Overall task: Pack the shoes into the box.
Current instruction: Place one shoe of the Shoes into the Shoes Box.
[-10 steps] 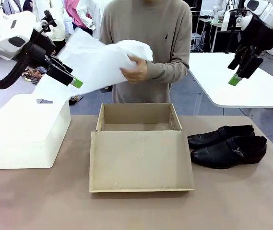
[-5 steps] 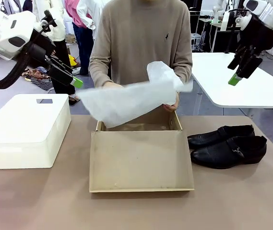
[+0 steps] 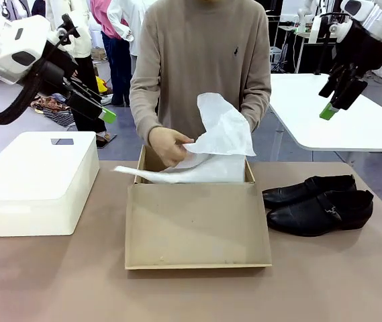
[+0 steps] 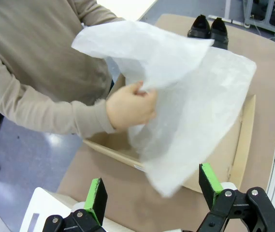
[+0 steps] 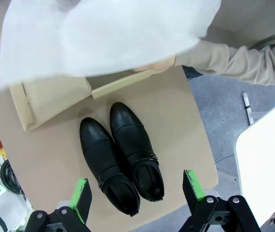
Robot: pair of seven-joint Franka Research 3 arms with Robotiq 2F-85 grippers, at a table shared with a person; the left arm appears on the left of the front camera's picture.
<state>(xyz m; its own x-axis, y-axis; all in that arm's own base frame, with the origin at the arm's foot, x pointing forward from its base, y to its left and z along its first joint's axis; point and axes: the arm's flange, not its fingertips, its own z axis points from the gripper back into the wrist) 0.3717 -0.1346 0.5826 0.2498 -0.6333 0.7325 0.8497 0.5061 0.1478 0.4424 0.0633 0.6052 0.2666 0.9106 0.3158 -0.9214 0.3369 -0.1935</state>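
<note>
White plastic marks the bin (image 3: 36, 181) at the left end of the brown table (image 3: 56, 282). Above its far right corner my left gripper (image 3: 105, 114) hangs in the air, fingers spread wide with nothing between them.

In the middle lies the tan cardboard box (image 3: 197, 228), its hinged lid flopped open flat toward me. The person across the table holds a sheet of white tissue paper (image 3: 221, 134) over the box's far half. One hand (image 3: 169, 144) grips the sheet at its left, and the paper's lower edge drapes into the box and out over its left wall.

Just beside the box on the right, the two black shoes (image 3: 318, 204) stand side by side on the table, toes pointing at it. High above and beyond them my right gripper (image 3: 330, 107) hovers, likewise spread and empty.
</note>
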